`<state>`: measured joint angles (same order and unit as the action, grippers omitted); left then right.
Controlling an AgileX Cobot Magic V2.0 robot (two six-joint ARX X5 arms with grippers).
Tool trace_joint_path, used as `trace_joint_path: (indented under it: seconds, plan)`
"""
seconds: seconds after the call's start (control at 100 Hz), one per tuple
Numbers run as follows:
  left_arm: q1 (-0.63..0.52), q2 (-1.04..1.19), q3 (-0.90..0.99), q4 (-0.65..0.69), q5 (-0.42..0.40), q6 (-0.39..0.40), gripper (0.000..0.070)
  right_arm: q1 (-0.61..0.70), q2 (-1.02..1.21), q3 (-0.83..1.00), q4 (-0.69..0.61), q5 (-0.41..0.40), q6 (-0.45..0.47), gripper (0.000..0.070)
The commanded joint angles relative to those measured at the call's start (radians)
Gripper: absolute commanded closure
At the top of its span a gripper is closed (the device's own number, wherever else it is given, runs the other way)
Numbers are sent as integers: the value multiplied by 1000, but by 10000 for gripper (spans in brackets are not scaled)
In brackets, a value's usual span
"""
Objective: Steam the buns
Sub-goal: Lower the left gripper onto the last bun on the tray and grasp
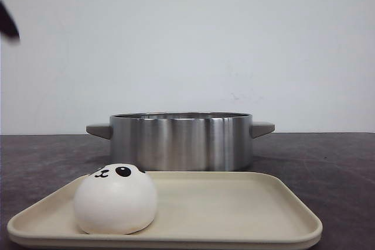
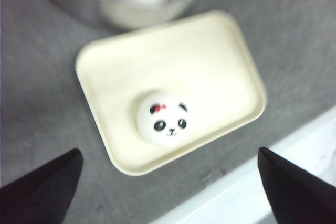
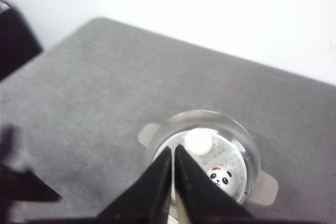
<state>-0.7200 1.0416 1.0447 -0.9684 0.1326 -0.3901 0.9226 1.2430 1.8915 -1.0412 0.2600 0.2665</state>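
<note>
The last bun [image 1: 115,199] sat on the tray [image 1: 246,203] directly below the left gripper [image 2: 170,182], spread wide and nearer (the right gripper [image 3: 174,163], pinched shut and empty, hung above the pot [image 3: 251,153]).
</note>
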Motion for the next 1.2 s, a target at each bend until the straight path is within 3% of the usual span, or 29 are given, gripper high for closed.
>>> trace_joint_path:
  seconds: [0.0,0.25,0.55,1.04,1.08,1.16,1.19]
  plan:
    - [-24,37,-29,45,3,-23,26,19,-19,18,-6,14,-4,700]
    - [-93,251,-85,132,3,-23,25,20,-91,18,-87,90,-5,700]
    - [-133,465,-85,246,-1,-48,0,20,-106,18,-153,107,15,700]
    - [-132,544,-85,333,-40,-49,0,20,-107,18,-187,108,41,700]
    - [-131,545,-85,330,-40,-48,64,20,-107,18,-187,108,41,700]
    - [-131,544,-85,312,-39,-48,263,20,-107,18,-187,107,42,700]
    - [-131,544,-85,307,-40,-48,298,20,-107,18,-187,108,43,700]
